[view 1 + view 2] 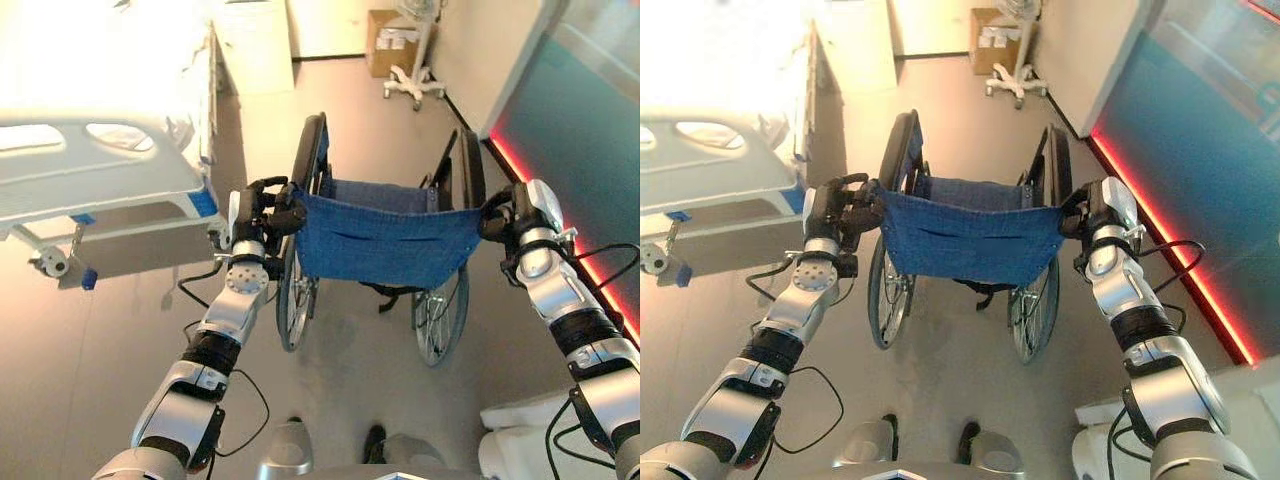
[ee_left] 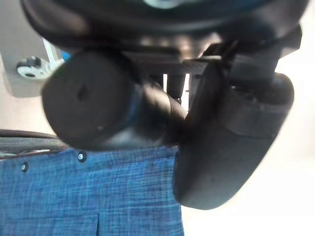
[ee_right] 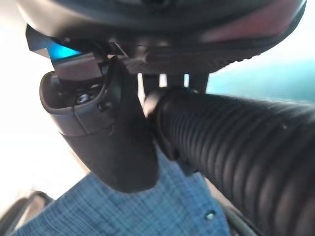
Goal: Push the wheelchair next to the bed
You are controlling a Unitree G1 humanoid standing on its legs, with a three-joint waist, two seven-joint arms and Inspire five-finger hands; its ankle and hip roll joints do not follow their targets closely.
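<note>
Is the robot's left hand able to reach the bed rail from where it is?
Probably not yet. The left hand is curled round the wheelchair's push handle, and the bed rail lies off to its left with open floor between. Nothing blocks it, but the hand is occupied.

Wheelchair (image 1: 385, 240) backrest of blue woven cloth, ribbed matt black handle grip (image 3: 246, 142), glossy floor (image 1: 350, 390), smooth plastic bed (image 1: 100, 170) end
</note>
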